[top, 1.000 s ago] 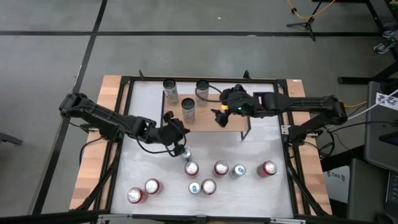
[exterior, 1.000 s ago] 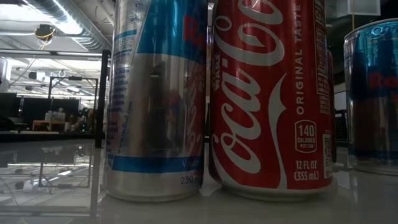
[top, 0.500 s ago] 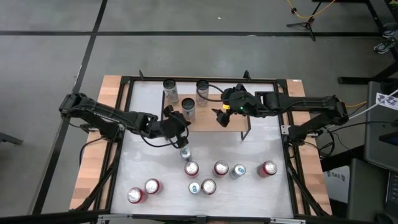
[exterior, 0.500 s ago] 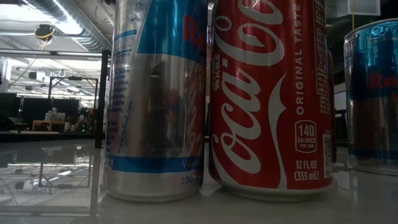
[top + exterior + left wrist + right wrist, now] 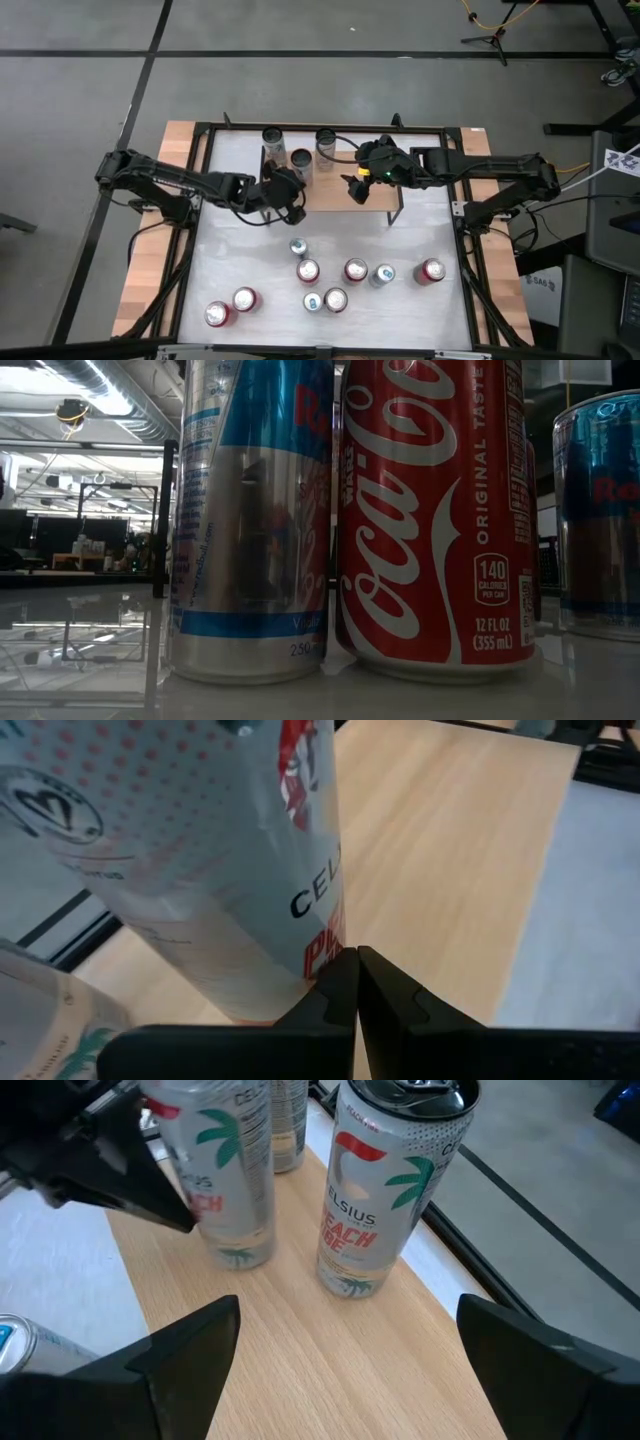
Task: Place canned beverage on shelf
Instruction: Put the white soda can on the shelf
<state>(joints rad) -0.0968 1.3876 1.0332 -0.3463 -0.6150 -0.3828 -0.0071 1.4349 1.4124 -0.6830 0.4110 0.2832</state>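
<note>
The shelf [image 5: 345, 200], a light wood plank on a black frame, stands at the table's far middle. Three tall white cans stand upright on its left end. My left gripper [image 5: 292, 185] is shut, and its tips meet the middle white can [image 5: 301, 160] from the near side. My right gripper [image 5: 352, 188] hangs open over the plank [image 5: 330, 1370] to the right of the cans, with nothing between its fingers. It faces that can [image 5: 225, 1180] and a second one [image 5: 385, 1190]. My left gripper touches the white can's side wall low down [image 5: 315, 960] with its shut fingertips [image 5: 345, 982]. The fingers slant down from the table's near side. The can stands upright with its base on the shelf's plank.
Several loose cans stand on the white tabletop nearer the front, among them a silver-blue one [image 5: 298, 247] and red ones [image 5: 308, 271]. Two of them, a silver-blue can [image 5: 250, 520] and a red cola can [image 5: 430, 520], fill the low view. A black frame [image 5: 200, 200] borders the table.
My left gripper, staying shut, has swung from beside the silver-blue can on the tabletop toward the far edge and onto the shelf. The middle white can has slid along the plank toward the far edge and stays upright.
</note>
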